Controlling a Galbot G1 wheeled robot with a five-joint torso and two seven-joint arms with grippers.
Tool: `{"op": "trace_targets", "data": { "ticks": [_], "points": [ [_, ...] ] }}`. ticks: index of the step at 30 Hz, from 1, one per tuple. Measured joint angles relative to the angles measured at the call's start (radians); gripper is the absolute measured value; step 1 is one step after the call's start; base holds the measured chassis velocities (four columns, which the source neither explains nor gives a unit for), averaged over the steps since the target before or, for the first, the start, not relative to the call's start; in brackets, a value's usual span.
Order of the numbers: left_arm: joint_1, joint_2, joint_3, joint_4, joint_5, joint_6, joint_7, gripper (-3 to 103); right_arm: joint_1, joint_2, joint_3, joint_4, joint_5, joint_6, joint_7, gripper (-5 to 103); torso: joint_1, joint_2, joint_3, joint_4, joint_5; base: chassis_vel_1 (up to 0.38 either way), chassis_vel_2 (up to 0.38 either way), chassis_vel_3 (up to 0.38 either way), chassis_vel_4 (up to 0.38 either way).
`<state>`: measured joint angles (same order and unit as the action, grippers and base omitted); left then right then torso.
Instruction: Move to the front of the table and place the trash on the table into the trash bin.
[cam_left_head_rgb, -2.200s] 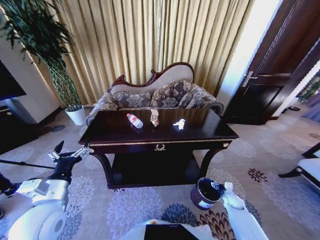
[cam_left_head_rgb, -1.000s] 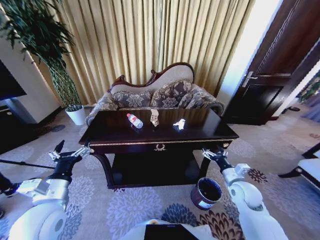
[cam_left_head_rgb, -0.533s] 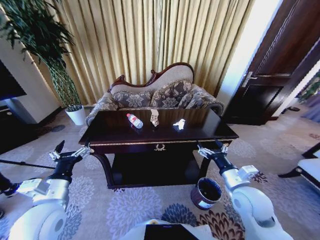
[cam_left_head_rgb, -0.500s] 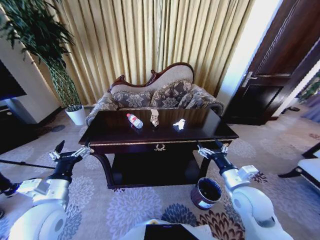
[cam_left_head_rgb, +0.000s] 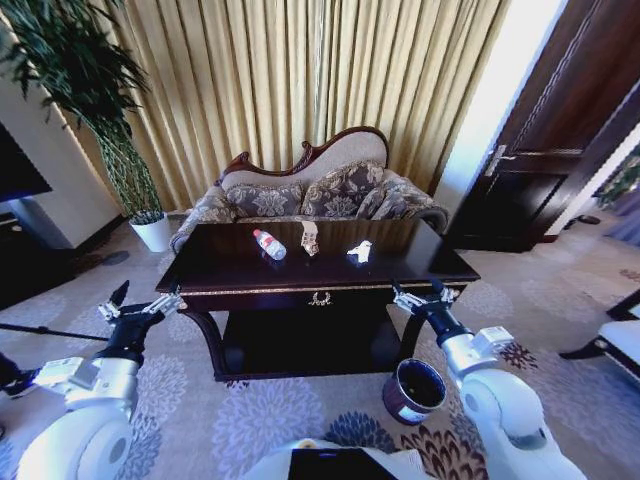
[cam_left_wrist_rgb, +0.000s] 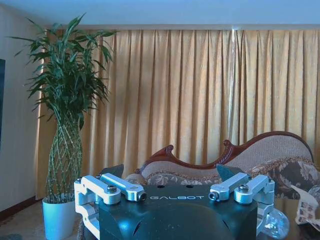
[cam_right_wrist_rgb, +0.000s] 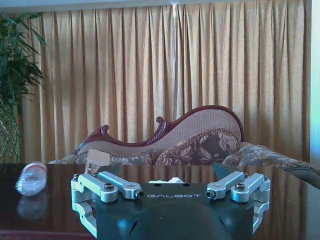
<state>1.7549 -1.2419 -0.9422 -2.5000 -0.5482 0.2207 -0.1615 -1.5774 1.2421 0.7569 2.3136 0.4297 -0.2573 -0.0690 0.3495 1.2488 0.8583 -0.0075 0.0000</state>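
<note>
Head view: glossy table (cam_left_head_rgb: 420, 262) before sofa (cam_left_head_rgb: 310, 190); curtains (cam_left_head_rgb: 300, 70) behind.

My arms are white and rounded, narrowing to black wrists. My left gripper (cam_left_head_rgb: 138, 302) and right gripper (cam_left_head_rgb: 424, 295) carry silver linkage bars with screws, black bodies marked GALBOT.

Left arm raised at robot's left, forearm angled forward and up; left gripper (cam_left_head_rgb: 140, 302) held in air, fingers (cam_left_wrist_rgb: 111, 187) spread wide, nothing between them. Right arm raised at robot's right, white elbow low, forearm reaching forward; right gripper (cam_left_head_rgb: 425, 295) held level, fingers (cam_right_wrist_rgb: 106, 184) spread wide, empty. Both wrists straight, palms facing forward.
</note>
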Motion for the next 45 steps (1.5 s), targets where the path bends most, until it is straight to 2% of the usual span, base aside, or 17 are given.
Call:
{"op": "trace_targets", "data": {
  "ticks": [14, 18, 20, 23, 26, 34, 41, 45],
  "points": [
    [0.002, -0.002, -0.001, 0.000, 0.001, -0.001, 0.000, 100, 0.013, -0.017, -0.022, -0.005, -0.004, -0.020, -0.004, 100, 0.001, 0.000, 0.000, -0.0002, -0.0001, -0.103, 0.099, 0.096, -0.112],
    [0.006, -0.002, -0.003, 0.000, 0.002, -0.002, 0.001, 100, 0.054, -0.063, -0.035, -0.037, 0.052, -0.052, 0.001, 100, 0.000, 0.000, 0.000, -0.0001, 0.0000, 0.000, 0.000, 0.000, 0.000],
    [0.009, -0.001, -0.003, 0.000, 0.003, -0.003, 0.001, 100, 0.106, -0.110, -0.049, -0.073, 0.118, -0.080, 0.024, 100, 0.000, 0.000, 0.000, 0.0001, 0.0000, 0.000, 0.000, 0.000, 0.000],
    [0.013, -0.001, -0.005, 0.000, 0.003, -0.003, 0.001, 100, 0.150, -0.142, -0.066, -0.115, 0.163, -0.102, 0.053, 100, 0.000, 0.000, 0.000, 0.0001, 0.0000, 0.000, 0.000, 0.000, 0.000],
    [0.015, 0.000, -0.009, 0.000, 0.003, -0.003, 0.000, 100, 0.187, -0.157, -0.084, -0.153, 0.175, -0.111, 0.069, 100, 0.000, 0.000, 0.000, 0.0001, 0.0001, 0.000, 0.000, 0.000, 0.000],
    [0.032, -0.005, -0.017, 0.000, 0.003, -0.003, -0.007, 100, 0.356, -0.175, -0.218, -0.264, 0.175, -0.174, 0.135, 100, 0.000, 0.000, 0.000, 0.0000, -0.0001, 0.000, 0.000, 0.000, 0.000],
    [0.040, -0.004, -0.027, 0.000, 0.003, -0.003, -0.009, 100, 0.548, -0.148, -0.364, -0.400, 0.139, -0.198, 0.174, 100, 0.000, 0.000, 0.000, 0.0001, -0.0001, 0.000, 0.000, 0.000, 0.000],
    [0.045, -0.009, -0.028, 0.000, 0.005, -0.003, -0.010, 100, 0.615, -0.139, -0.399, -0.459, 0.121, -0.206, 0.185, 100, 0.000, 0.000, 0.000, 0.0002, -0.0001, 0.000, 0.000, 0.000, 0.000]
  ]
}}
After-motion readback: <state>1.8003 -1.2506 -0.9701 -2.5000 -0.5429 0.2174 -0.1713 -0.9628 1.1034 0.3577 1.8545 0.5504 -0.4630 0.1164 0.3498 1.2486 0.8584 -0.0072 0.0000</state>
